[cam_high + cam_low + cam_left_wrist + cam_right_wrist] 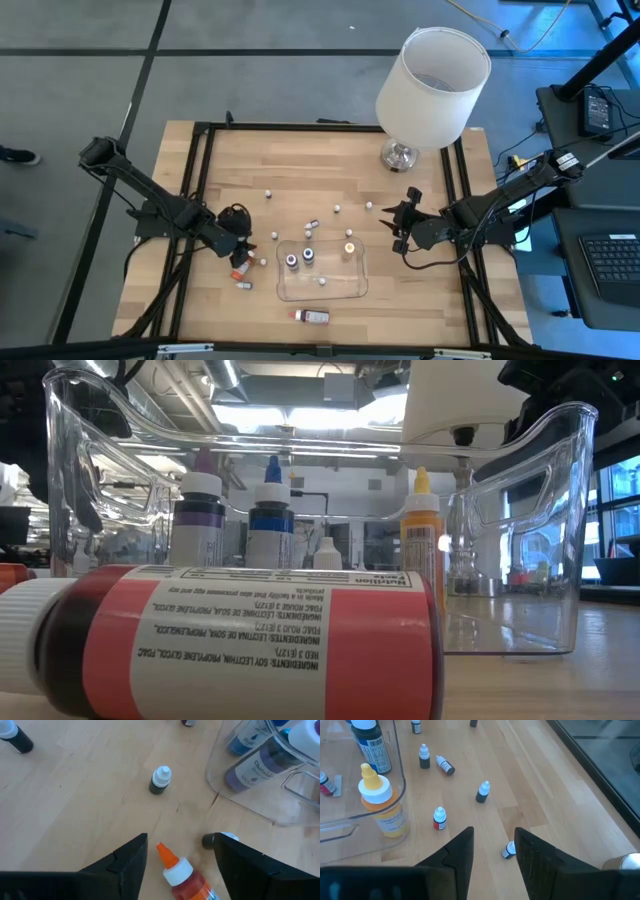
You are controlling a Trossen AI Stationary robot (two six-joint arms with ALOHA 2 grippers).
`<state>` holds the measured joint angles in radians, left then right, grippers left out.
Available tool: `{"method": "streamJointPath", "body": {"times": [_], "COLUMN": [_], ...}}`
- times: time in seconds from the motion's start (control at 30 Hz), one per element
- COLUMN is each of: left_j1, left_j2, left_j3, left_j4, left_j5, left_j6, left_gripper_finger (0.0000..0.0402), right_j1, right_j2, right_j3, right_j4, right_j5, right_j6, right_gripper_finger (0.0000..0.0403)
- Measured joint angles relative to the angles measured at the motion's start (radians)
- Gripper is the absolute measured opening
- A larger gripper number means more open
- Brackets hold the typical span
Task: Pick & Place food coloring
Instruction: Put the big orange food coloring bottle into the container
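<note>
Now left pincer low, open round orange bottle.

Lab: framed workbench, keyboard, cables.

floor: grey tiles | table: light wood, black frame | white-shaded lamp | keyboard at right | ceiling lights

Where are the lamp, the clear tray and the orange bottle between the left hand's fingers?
lamp (432,82), high view, on its white shade
clear tray (323,291), high view, on its bare floor
orange bottle (179,871), left wrist view, on its white collar
</note>
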<state>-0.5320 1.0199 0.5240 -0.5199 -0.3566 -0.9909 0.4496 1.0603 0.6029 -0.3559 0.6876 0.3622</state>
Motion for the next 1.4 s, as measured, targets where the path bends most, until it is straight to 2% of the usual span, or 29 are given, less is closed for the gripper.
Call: {"method": "streamJointPath", "body": {"times": [0.17,0.27,0.5,0.67,0.9,1.17,1.4], "left_j1": [0.000,-0.001,0.001,0.001,0.001,0.001,-0.003], "left_j2": [0.000,0.000,0.012,0.055,0.151,0.322,0.407], "left_j3": [0.000,0.000,0.000,0.000,0.062,0.197,0.209], "left_j4": [0.000,-0.002,-0.008,-0.009,-0.043,-0.206,-0.207], "left_j5": [0.002,0.064,0.156,0.192,0.219,0.216,0.250], "left_j6": [0.000,-0.001,-0.228,-0.257,-0.308,-0.308,-0.358], "left_gripper_finger": [0.0257,0.0262,0.0259,0.0261,0.0262,0.0262,0.0262], "right_j1": [0.000,0.000,0.000,0.000,0.000,0.000,0.000], "right_j2": [0.000,0.000,0.000,0.000,0.000,0.000,0.016], "right_j3": [0.000,0.000,0.000,0.000,0.000,0.000,0.000], "right_j4": [0.000,0.000,0.000,0.000,0.000,0.000,-0.001], "right_j5": [0.000,0.000,0.000,0.000,0.000,0.000,0.000], "right_j6": [0.000,0.000,0.000,0.000,-0.003,-0.004,-0.003], "right_gripper_finger": [0.0145,0.0145,0.0145,0.0145,0.0145,0.0145,0.0145]}}
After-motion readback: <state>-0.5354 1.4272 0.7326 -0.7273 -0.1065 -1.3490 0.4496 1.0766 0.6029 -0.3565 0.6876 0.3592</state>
